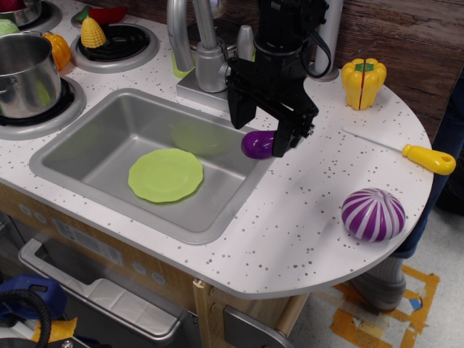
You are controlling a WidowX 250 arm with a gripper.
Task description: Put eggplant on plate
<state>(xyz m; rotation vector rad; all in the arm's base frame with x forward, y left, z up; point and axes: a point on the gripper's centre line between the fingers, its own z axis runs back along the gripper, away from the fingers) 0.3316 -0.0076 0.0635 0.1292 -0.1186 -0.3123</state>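
The purple eggplant (256, 145) lies on the counter at the right rim of the sink; its stem end is hidden behind the gripper's right finger. The black gripper (262, 130) is open and low over the eggplant. One finger stands to the eggplant's left above the sink edge, and the other is at its right end. I cannot tell whether the fingers touch it. The lime-green plate (165, 175) lies flat on the bottom of the sink (87, 156), to the lower left of the gripper and apart from the eggplant.
A faucet (196, 43) stands behind the sink, just left of the arm. A purple-and-white striped ball (373, 214), a yellow-handled tool (428, 158) and a yellow pepper (363, 83) lie on the counter to the right. A steel pot (25, 72) and toy corn (92, 32) are on the stove at left.
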